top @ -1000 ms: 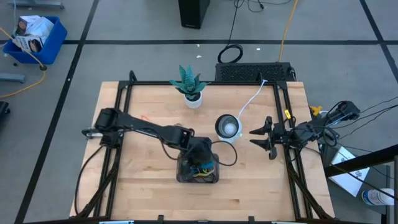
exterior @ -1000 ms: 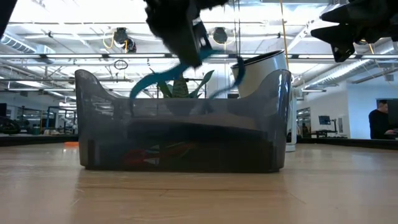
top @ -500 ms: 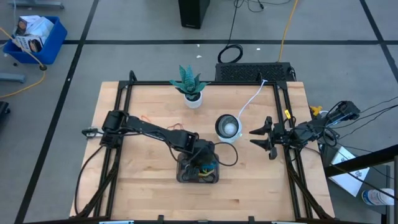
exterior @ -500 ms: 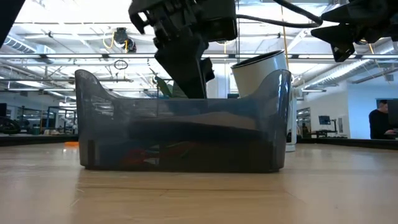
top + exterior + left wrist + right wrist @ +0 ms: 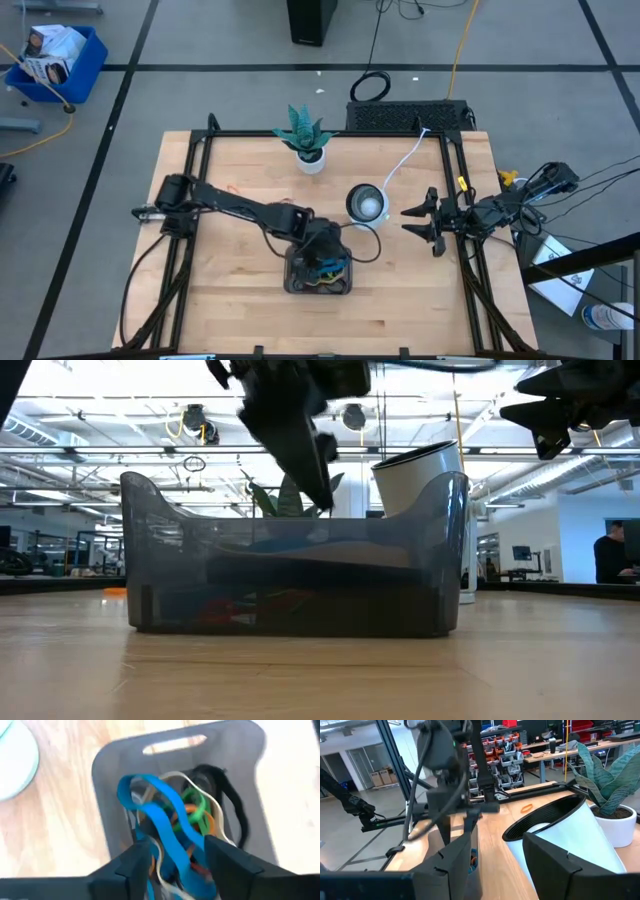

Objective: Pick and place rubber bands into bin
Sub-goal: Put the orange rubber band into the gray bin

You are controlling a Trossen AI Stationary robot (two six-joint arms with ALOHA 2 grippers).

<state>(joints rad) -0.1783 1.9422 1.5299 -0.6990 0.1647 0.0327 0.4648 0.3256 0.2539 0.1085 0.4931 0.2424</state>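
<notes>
The bin stands near the table's middle and shows as a dark grey tray in the low view. Several rubber bands, blue, green, orange, tan and dark, lie heaped inside it. A long blue band lies on top of the heap. My left gripper hangs open just above the bin's opening, with the blue band running below the gap between its fingers. My right gripper waits open in the air at the table's right edge.
A round white-silver bowl stands just beyond the bin on the right. A potted plant is at the far edge, and a white cable runs to the bowl. One orange band lies loose on the wood at the far left.
My left gripper has dipped down into the bin with the blue band hanging from it, let go, and risen a little above the rim. The blue band now lies on the heap inside the bin.
</notes>
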